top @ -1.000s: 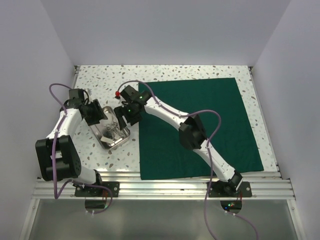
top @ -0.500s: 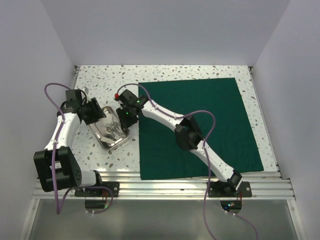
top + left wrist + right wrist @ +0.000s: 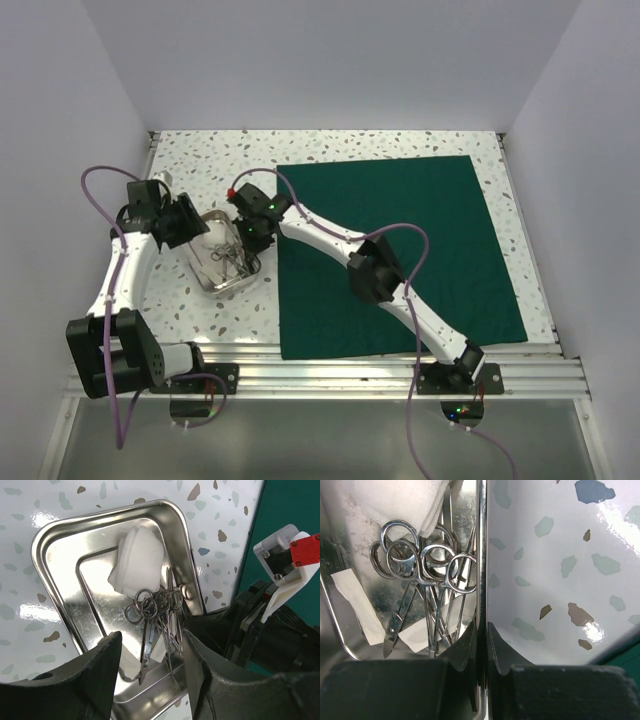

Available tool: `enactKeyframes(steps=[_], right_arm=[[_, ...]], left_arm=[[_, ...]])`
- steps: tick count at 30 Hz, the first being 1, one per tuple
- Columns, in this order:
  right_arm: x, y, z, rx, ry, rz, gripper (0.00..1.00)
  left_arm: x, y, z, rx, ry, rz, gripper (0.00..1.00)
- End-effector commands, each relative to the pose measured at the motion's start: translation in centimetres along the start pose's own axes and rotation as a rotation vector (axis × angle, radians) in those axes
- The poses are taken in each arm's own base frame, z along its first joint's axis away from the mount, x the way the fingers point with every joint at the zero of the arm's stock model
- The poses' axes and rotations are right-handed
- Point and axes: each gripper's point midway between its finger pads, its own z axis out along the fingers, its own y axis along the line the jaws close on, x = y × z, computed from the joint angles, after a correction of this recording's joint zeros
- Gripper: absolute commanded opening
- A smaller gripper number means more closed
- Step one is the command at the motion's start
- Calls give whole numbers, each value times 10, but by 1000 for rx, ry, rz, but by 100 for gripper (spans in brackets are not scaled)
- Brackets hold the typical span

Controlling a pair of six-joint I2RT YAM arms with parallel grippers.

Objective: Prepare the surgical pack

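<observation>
1. At the left gripper [image 3: 151,635]: hangs half spread above the left side of the metal tray [image 3: 100,580], with nothing visibly gripped. Risks knocking the tray's wall with either finger on any descent and jolting the contents.
2. Between the two grippers: likely tips the tray if raised by one rim alone, sliding the steel instruments [image 3: 150,611] and white gauze [image 3: 140,555] toward the low side or out onto the table [image 3: 200,150].
3. At the right gripper [image 3: 481,630]: pinches narrow on the tray's thin rim, one finger inside the wall and one outside. Could slip off so slim and glossy an edge and drop the tray. Could also nip an instrument shank lying just beside the inner finger.
4. Past the right gripper: may ruck the dark green drape [image 3: 400,250] if dragged across its edge with the tray.
5. Tray: polished, rectangular, round-cornered, with a stepped floor. Sits under the left gripper and against the right one, just off the drape's left edge.
6. Gauze: one lumpy folded wad at the tray end nearest the left gripper, with flat pads under the instrument tips, farther from that gripper.
7. Instruments: scissor-like and bundled, rings overlapping mid-tray, tips pointing away from the left gripper, close to the wall held by the right gripper.
8. Drape: flat, spread wide, to the right of the right gripper, carrying none of the pack's pieces.
</observation>
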Motion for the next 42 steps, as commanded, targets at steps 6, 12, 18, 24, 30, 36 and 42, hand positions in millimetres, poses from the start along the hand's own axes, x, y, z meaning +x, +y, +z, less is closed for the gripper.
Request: enactKeyframes(steps=[6,12,18,24,30,36,42], right_arm=[[-41,20,-62,-16,-130,-34,0],[-48,13,-97,21,-155,-107,0],[-60,13,-135,23,-206,-134,0],[-51,-22,-177,68,-257,-121,0],[-16,-93,-229,157,-252,-84,0],[31,-167,-264,203,-228,-104,0],[86,-237,-255,269,-98,-121,0]], left_arm=[[-35,-9,-19,6,-114,1,55],[-51,-15,-26,8,-135,8,54],[-72,-8,-35,-64,-179,60,54],[-73,-19,-27,-5,-150,47,51],[-66,-45,1,140,-76,41,45],[-35,-116,35,414,39,48,34],[-5,-169,70,541,131,101,22]])
